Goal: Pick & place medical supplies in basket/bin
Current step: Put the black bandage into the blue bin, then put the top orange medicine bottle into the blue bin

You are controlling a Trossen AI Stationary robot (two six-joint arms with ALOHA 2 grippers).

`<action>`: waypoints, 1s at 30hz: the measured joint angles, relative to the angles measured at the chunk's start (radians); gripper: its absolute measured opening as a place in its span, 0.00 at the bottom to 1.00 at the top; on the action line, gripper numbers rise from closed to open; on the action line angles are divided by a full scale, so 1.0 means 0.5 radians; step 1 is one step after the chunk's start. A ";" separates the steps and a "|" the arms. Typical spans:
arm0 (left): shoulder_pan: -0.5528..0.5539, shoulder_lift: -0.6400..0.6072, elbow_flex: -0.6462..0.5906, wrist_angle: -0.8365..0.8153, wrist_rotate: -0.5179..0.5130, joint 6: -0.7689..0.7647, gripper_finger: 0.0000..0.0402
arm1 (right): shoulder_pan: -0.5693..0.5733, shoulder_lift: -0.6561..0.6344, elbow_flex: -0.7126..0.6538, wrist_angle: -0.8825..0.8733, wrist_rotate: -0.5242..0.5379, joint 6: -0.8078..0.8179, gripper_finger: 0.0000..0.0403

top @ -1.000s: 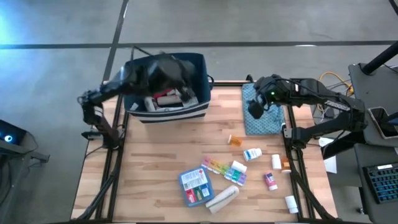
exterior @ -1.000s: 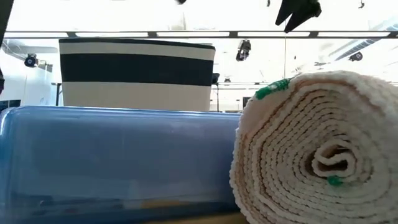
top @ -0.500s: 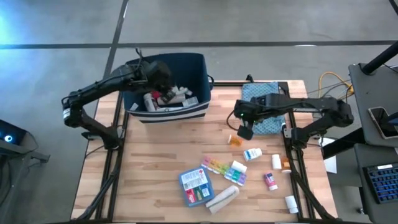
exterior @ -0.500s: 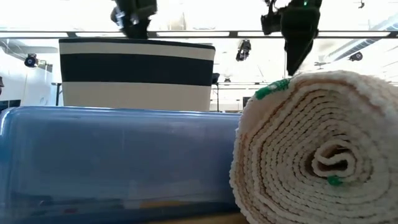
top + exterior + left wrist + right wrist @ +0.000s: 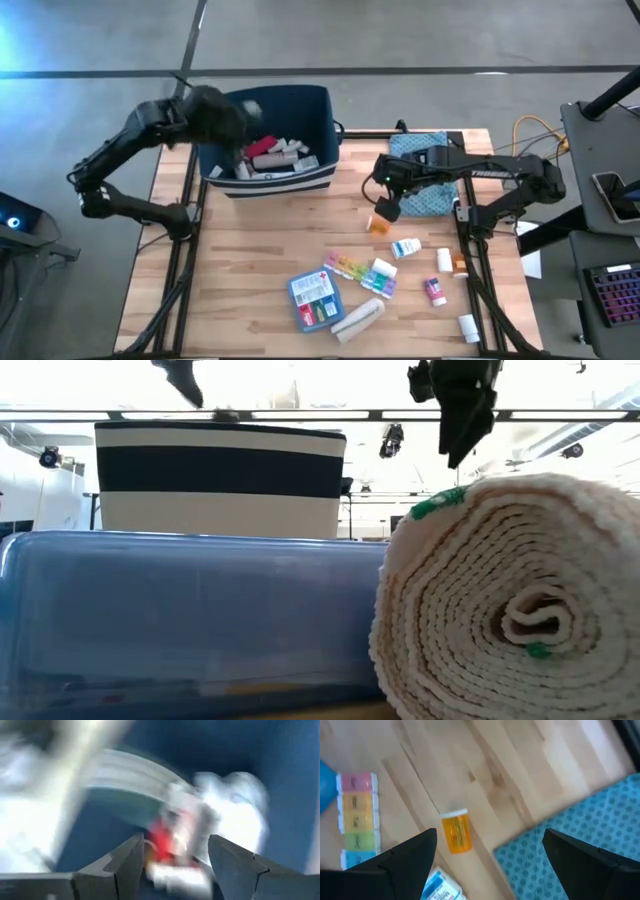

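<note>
The navy bin (image 5: 322,105) with a white stripe stands at the table's far left, and several white and red supplies (image 5: 272,155) lie inside it. My left gripper (image 5: 175,870) hovers open over the bin's left part (image 5: 228,122), blurred. My right gripper (image 5: 490,865) is open above a small orange pill bottle (image 5: 456,833) that lies on its side on the wood (image 5: 377,226). Its fingers are still well above the bottle. A rainbow pill organizer (image 5: 352,268), a blue-red flat box (image 5: 315,298) and a beige bandage roll (image 5: 358,320) lie near the front.
A teal patterned pouch (image 5: 428,175) lies at the far right, beside my right gripper. Small white bottles (image 5: 405,247) (image 5: 443,260) (image 5: 467,325) are scattered toward the right edge. In the low view the flat box (image 5: 190,620) and the bandage roll (image 5: 510,610) fill the foreground.
My left gripper has swung from over the bin's middle toward the table's left edge. My right gripper has come off the teal pouch toward the near left and gone down over the orange bottle, and is still moving.
</note>
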 joint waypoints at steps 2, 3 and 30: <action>-0.006 0.011 -0.033 0.300 -0.012 -0.438 0.50 | 0.000 -0.001 0.021 0.034 0.032 0.004 0.87; -0.017 0.019 -0.051 0.201 0.205 -0.248 0.49 | -0.002 -0.001 0.029 0.048 0.037 -0.007 0.87; -0.377 -0.403 0.262 0.031 0.279 -0.887 0.49 | 0.198 0.002 -0.843 0.807 -0.240 -0.159 0.86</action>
